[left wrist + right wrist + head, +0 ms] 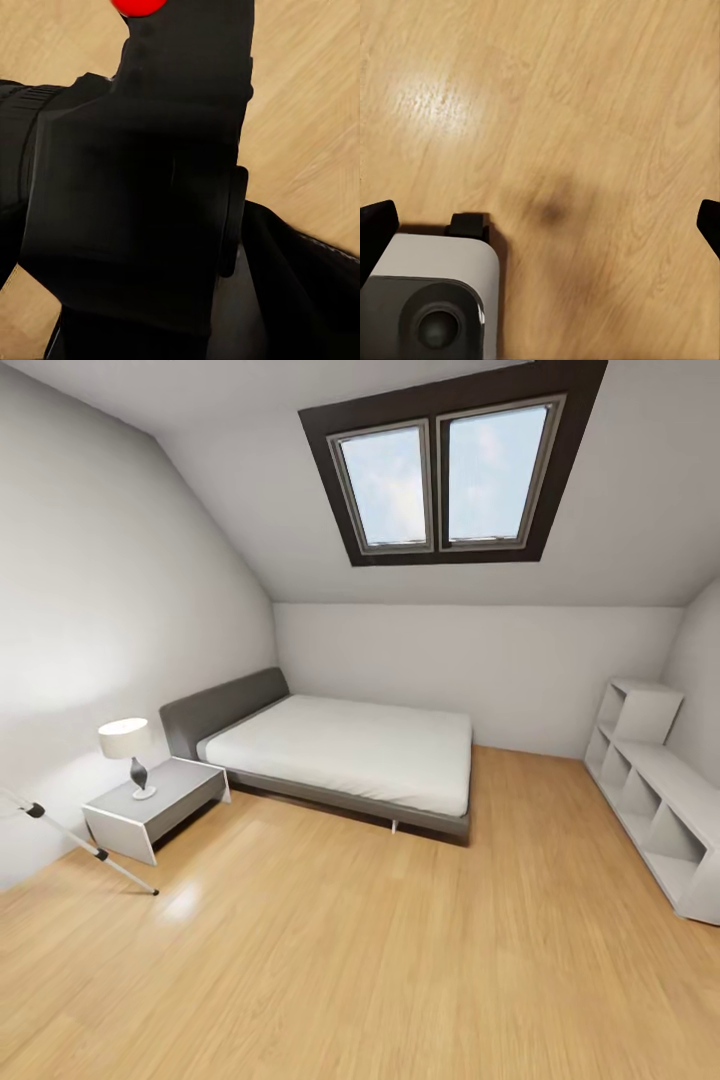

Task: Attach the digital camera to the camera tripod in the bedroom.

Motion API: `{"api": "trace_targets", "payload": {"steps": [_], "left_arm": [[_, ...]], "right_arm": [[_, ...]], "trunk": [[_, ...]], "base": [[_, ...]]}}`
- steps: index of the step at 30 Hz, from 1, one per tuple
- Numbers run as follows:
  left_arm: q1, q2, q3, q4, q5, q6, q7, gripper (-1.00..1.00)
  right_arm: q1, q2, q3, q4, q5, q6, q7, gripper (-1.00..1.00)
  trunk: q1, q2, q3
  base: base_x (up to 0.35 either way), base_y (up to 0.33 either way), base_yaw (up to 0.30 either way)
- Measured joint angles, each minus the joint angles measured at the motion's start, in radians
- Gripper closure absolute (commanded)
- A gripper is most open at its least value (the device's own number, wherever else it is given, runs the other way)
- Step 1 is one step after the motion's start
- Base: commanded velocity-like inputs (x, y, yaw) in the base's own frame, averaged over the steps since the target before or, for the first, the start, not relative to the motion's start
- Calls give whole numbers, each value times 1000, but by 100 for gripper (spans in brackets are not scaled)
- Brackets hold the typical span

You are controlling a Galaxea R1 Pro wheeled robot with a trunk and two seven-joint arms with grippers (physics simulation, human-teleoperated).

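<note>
The digital camera [135, 195], a black body with a red dot [139, 6], sits very close in the left wrist view above the wood floor. My left gripper [172, 225] is shut on it, and its fingers blend into the black body. At the far left of the head view one silver leg of the camera tripod [70, 833] slants down to the floor with black joints; its head is out of view. My right gripper [540, 221] is open over bare floor, with a dark fingertip [375, 225] at each side and nothing between them.
The bedroom has a grey bed [340, 750] against the back wall and a white nightstand [150, 805] with a lamp [128, 750] beside the tripod leg. White cube shelves [650, 800] line the right wall. A skylight [445, 470] is overhead. The robot's grey base [427, 300] is below the right wrist.
</note>
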Motion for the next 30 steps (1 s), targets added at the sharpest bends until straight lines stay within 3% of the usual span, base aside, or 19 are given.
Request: {"api": "trace_targets", "payload": {"steps": [3,14,30], "left_arm": [[0,15,0,0,-14,-1,1,100],[0,16,0,0,-16,-3,1,100],[0,12,0,0,-17,-3,1,100]], "right_arm": [[0,2,0,0,1,0,0,-100],[0,7,-1,1,-1,6,2,-100],[0,7,-1,1,-2,-4,1,-100]], "trunk": [[-12,21,9],[-54,98,44],[-115,210,94]], "base": [[0,0,0],[0,0,28],[0,0,240]]}}
